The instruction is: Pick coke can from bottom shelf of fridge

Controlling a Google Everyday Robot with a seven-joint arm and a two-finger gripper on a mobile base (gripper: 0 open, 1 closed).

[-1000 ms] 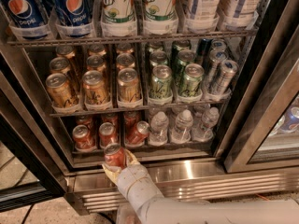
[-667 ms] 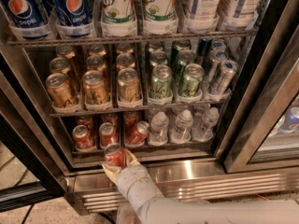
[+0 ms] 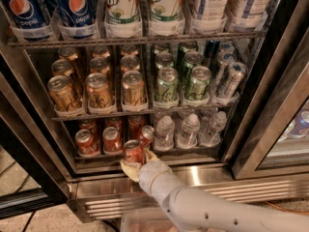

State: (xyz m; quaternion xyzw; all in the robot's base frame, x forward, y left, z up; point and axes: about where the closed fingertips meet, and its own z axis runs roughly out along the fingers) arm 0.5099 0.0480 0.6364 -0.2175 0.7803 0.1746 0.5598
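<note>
My gripper [image 3: 136,161] is at the front lip of the bottom shelf [image 3: 198,152] of the fridge [image 3: 222,177], reaching in from below on a white arm [image 3: 193,207]. It is shut on a red coke can [image 3: 133,151], held upright at the shelf's front edge. Its cream fingers [image 3: 128,169] wrap the can's lower half. Behind it, more red coke cans stand in the lanes: two on the left [image 3: 85,141] [image 3: 111,139] and one leaning [image 3: 146,134] just right of the held can.
Small water bottles [image 3: 188,129] fill the right of the bottom shelf. Gold cans [image 3: 98,90] and green cans [image 3: 166,83] stand on the rack above, large cans [image 3: 123,8] on top. A silver-framed glass door [image 3: 270,110] is at right, and a dark frame [image 3: 24,178] is at left.
The gripper and the held coke can have shifted a little to the right along the shelf's front edge. The other cans have not moved.
</note>
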